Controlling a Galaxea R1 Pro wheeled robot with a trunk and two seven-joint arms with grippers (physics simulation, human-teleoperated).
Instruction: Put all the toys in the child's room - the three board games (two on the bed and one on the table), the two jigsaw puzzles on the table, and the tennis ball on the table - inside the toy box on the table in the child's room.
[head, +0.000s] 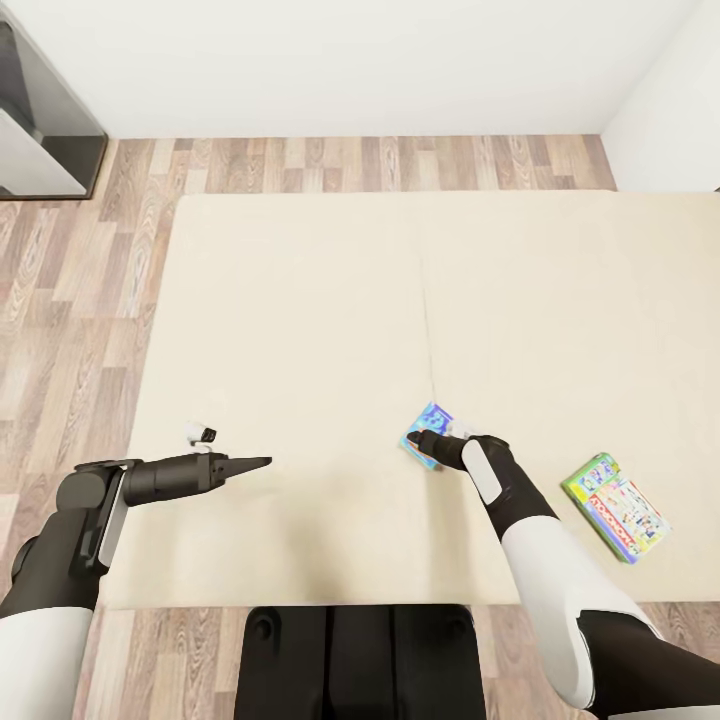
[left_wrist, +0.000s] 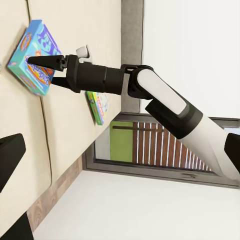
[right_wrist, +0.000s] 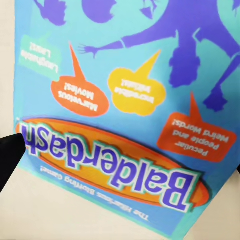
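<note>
Two board games lie flat on the beige bed (head: 300, 330). The blue "Balderdash" board game (head: 437, 418) rests near the mattress seam, and its lid (right_wrist: 130, 100) is seen close up in the right wrist view. My right gripper (head: 418, 439) hovers over the near edge of this box (left_wrist: 30, 55), open, one black fingertip (right_wrist: 9, 155) at the lid's side. Further right lies the green-edged board game (head: 615, 506), apart from both arms. My left gripper (head: 258, 463) hangs open over bare mattress, holding nothing.
Wood-plank floor (head: 70, 300) surrounds the bed on the left and far sides. A dark cabinet (head: 40, 120) stands at the far left by the white wall. A grey-framed window (left_wrist: 150, 145) shows in the left wrist view. My base (head: 350, 660) is at the bed's near edge.
</note>
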